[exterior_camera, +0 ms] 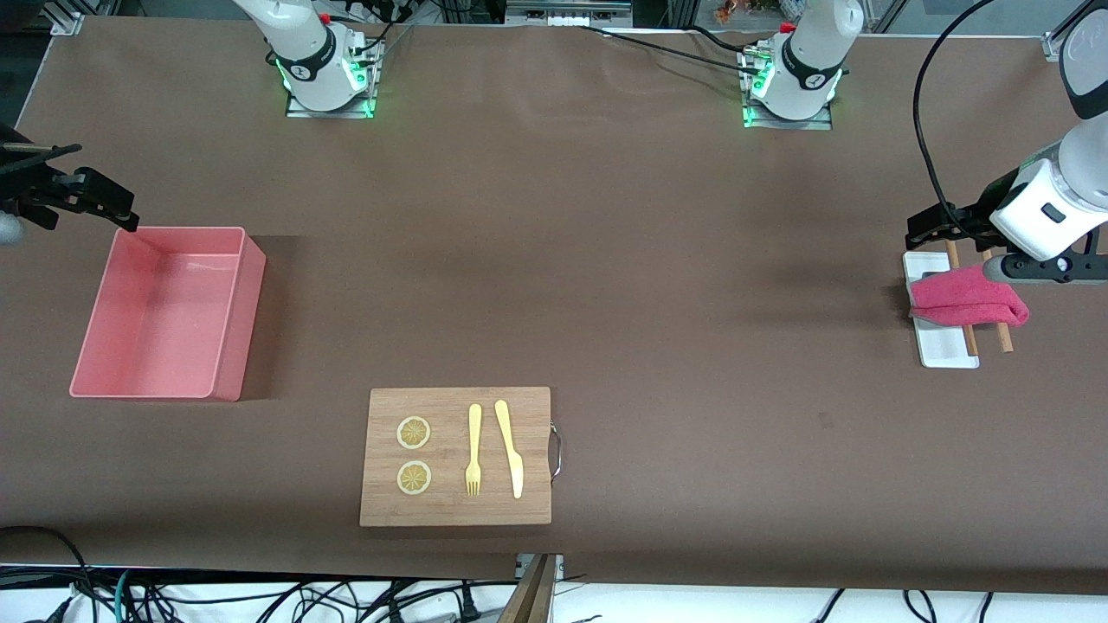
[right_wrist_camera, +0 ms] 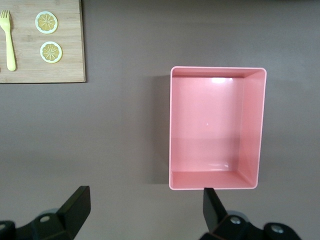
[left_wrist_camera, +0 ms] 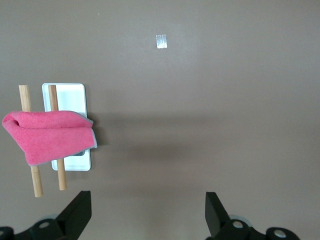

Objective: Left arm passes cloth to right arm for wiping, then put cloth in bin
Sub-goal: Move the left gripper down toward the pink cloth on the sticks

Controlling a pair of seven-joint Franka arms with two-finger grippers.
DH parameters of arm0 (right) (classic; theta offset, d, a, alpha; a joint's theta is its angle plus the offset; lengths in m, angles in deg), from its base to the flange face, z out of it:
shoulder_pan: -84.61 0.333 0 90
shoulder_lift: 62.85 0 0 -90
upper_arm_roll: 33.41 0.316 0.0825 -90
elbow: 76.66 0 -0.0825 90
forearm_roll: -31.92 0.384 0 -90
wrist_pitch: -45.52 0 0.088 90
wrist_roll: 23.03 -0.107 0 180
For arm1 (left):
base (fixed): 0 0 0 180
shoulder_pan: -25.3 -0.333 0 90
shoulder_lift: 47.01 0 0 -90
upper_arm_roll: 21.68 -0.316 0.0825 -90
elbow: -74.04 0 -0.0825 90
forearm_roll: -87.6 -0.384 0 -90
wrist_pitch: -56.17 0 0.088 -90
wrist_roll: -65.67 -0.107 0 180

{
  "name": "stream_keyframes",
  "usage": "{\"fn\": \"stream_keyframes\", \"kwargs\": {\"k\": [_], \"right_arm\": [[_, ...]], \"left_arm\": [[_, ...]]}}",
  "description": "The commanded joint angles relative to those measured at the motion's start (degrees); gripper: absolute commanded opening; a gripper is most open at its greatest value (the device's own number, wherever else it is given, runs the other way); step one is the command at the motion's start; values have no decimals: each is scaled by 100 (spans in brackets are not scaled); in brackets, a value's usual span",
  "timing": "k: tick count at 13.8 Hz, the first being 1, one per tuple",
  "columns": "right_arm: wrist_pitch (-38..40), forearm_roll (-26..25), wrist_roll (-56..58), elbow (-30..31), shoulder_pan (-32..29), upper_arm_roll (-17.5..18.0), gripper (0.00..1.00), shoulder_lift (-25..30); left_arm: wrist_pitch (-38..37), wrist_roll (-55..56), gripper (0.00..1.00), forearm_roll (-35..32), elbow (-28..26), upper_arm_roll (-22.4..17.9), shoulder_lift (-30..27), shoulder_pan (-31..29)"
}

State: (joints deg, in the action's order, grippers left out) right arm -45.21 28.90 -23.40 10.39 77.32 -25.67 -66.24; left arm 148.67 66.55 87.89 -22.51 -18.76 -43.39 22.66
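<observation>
The crimson-pink cloth (exterior_camera: 968, 297) lies folded over two wooden sticks (exterior_camera: 1004, 336) on a small white tray (exterior_camera: 943, 346) at the left arm's end of the table. It also shows in the left wrist view (left_wrist_camera: 50, 135). My left gripper (exterior_camera: 930, 229) (left_wrist_camera: 147, 200) is open and empty, up in the air over bare table beside the tray. The salmon-pink bin (exterior_camera: 232, 311) (right_wrist_camera: 252, 125) stands empty at the right arm's end. My right gripper (exterior_camera: 95, 195) (right_wrist_camera: 145, 195) is open and empty, in the air over the table just beside the bin's edge.
A wooden board (exterior_camera: 459, 510) (right_wrist_camera: 60, 70) with two lemon slices (exterior_camera: 414, 433), a yellow fork (exterior_camera: 473, 450) and a yellow knife (exterior_camera: 511, 450) lies near the table's front edge. A small pale mark (left_wrist_camera: 161, 41) is on the brown table.
</observation>
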Motion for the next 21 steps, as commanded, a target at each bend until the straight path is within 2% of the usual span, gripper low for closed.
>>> {"fn": "stream_keyframes", "kwargs": {"k": [1,11,14,15,16,18,21], "right_arm": [[73,-58,54,-170,-1,0,99,-74],[74,-40,-7,-170,-10,-9,99,-74],[73,-67,-7,-170,8,0,99,-74],[65,-84,-7,-170,-1,0,99,-74],[65,-67,-7,-170,-10,0,99,-74],[65,-76,-7,-170,-10,-9,99,-74],[65,-93,-7,-170,-19,-9,99,-74]], "left_arm": [[-259,-106,100,-117,119,16,33,9],[-672,-220,100,-144,119,16,24,1],[-900,-299,100,-994,84,173,42,167],[-988,-290,100,-1048,23,209,42,168],[-1024,-290,100,-1075,-74,209,155,159],[-963,-264,100,-1643,-92,218,629,124],[-613,-229,100,-2058,-319,209,929,132]]}}
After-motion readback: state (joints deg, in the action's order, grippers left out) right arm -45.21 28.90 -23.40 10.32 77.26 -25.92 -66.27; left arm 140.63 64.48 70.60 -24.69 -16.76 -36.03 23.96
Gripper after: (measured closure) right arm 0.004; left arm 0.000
